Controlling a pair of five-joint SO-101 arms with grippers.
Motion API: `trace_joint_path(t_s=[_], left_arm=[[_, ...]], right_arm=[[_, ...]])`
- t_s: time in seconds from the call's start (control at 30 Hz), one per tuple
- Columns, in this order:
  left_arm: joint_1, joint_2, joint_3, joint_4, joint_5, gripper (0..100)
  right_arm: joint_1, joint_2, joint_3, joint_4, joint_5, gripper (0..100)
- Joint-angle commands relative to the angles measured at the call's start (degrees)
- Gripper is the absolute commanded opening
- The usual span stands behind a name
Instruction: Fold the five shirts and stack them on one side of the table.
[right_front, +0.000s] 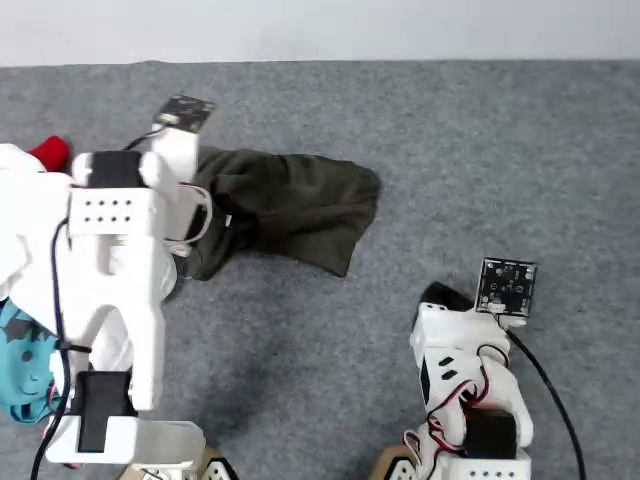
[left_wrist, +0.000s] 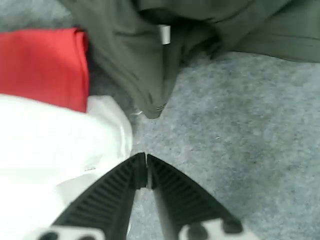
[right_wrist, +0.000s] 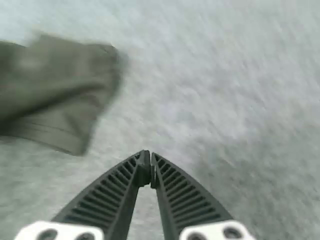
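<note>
High view: dark olive cotton shirt (right_front: 290, 205) lies bunched and unfolded on the grey felt-covered desk (right_front: 500, 150), left of centre. Just beside it, at the desk's left side, sit a red shirt (left_wrist: 42, 65), touching a white shirt (left_wrist: 50, 145), and nearer the front edge a teal garment (right_front: 25, 360).

Judgement: no stack is under way yet. The olive shirt is not yet folded or stacked. Four garments counted; a fifth cannot be made out.

Left end effector (left_wrist: 146, 170): clenched, empty, over bare desk beside the white shirt. Right end effector (right_wrist: 146, 170): clenched, empty, well apart from the olive shirt.

Writing: a pale sewn-in tag (left_wrist: 164, 34) sits in the olive shirt's folds; too small to read.
</note>
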Motion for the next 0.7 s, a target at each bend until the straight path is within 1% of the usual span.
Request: trace_joint_path(t_s=[0.0, 0.17, 0.3, 0.37, 0.57, 0.67], left_arm=[[-2.1, -2.9, -1.8, 1.1, 0.5, 1], [-5.0, -7.8, -1.3, 1.1, 0.6, 1], [-8.2, -11.1, 4.2, 0.8, 0.6, 1], [-9.3, -12.6, 7.5, 0.4, 0.6, 1], [-15.2, -16.9, 16.0, -5.3, 0.5, 1], [-18.5, -18.3, 18.6, -5.8, 0.4, 1]], right_arm=[[-3.8, 8.2, -8.9, -1.1, -0.9, 0.8], [-9.8, 26.6, -22.3, -1.1, -1.0, 0.8], [-13.8, 42.3, -31.2, -1.1, -1.0, 0.8], [-14.2, 49.1, -35.0, -1.1, -1.0, 0.8], [-14.1, 67.4, -47.1, 0.3, -0.6, 0.8], [-14.2, 78.2, -55.3, 3.9, -0.2, 1.1]])
